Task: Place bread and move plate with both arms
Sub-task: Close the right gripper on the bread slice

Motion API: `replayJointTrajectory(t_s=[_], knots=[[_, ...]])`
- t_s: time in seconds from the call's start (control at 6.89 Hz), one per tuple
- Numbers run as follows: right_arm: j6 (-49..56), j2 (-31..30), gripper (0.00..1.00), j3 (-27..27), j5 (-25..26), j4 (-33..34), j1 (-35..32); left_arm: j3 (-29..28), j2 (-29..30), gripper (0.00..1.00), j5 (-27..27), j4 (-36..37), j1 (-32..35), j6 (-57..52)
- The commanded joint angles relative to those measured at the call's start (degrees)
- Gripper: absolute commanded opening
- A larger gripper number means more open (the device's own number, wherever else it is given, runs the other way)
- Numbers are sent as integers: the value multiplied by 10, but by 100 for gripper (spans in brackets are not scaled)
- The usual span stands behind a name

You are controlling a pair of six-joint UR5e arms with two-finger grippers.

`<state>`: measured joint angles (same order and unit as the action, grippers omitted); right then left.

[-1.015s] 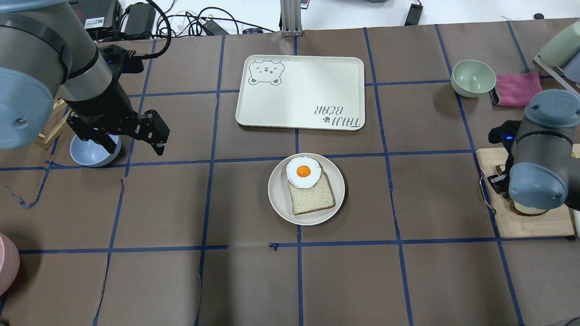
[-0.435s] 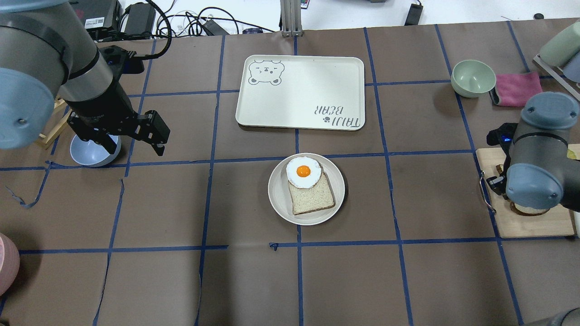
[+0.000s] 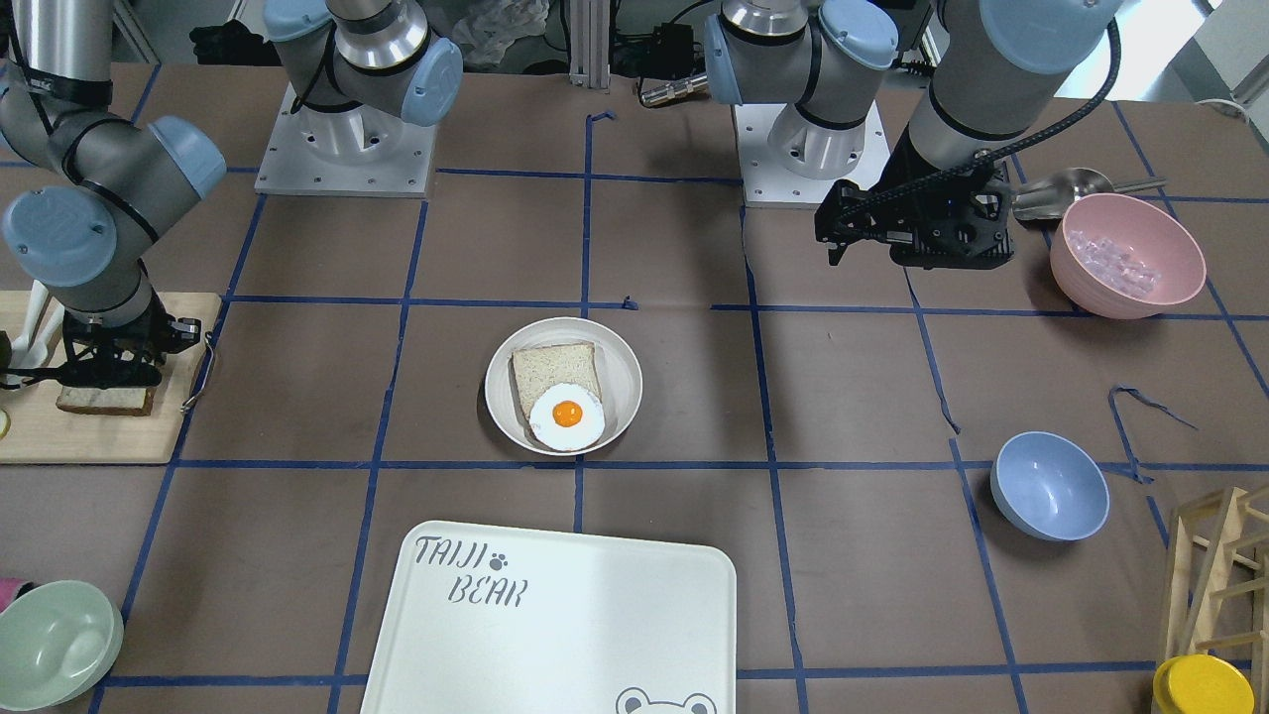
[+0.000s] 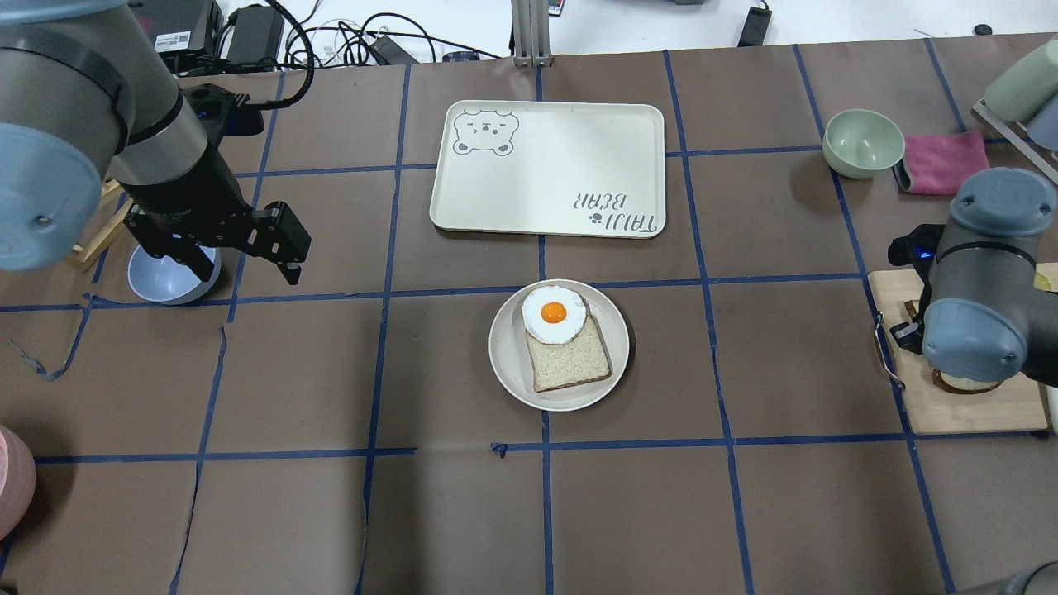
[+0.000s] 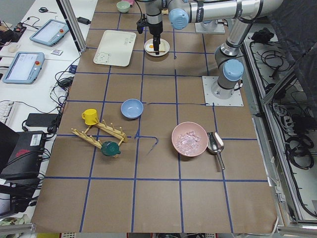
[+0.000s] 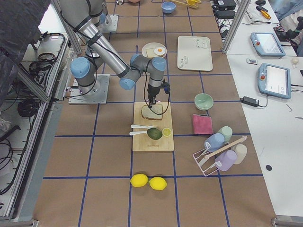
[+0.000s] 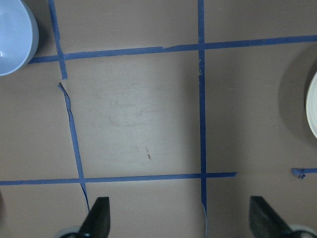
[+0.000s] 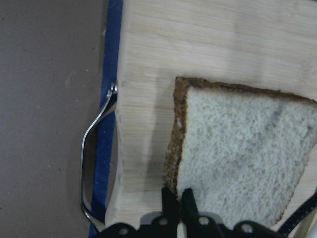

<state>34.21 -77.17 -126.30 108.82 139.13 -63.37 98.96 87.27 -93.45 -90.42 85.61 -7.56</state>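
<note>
The round cream plate (image 4: 506,347) sits mid-table and holds a paler bread slice (image 4: 570,359) with a fried egg (image 4: 553,314) on top; it also shows in the front view (image 3: 627,382). The dark-crusted bread (image 8: 237,163) lies on the wooden cutting board (image 4: 975,409) at the right, partly under my right arm (image 4: 959,383). My right gripper (image 8: 179,198) is shut on its near edge, by the crust. My left gripper (image 7: 181,223) (image 4: 244,264) is open and empty over bare table, left of the plate.
The white TAIJI BEAR tray (image 4: 545,169) lies beyond the plate. A blue bowl (image 4: 161,285) sits under my left wrist. A green bowl (image 4: 863,142) and pink cloth (image 4: 942,161) are at the far right. A pink bowl (image 3: 1125,253) stands near my left arm.
My right arm has shifted slightly left over the cutting board. My left arm, the plate and the tray have not moved.
</note>
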Motion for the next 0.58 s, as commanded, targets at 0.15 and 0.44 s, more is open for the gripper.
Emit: replayJointTrajectory(t_s=[0.15,0.44], knots=[[-2,-13,0,3,19,-4,1,0,0,100,0,1,0,0],[-7,-65,0,10,17,-12,-3,0,0,100,-1,1,0,0]])
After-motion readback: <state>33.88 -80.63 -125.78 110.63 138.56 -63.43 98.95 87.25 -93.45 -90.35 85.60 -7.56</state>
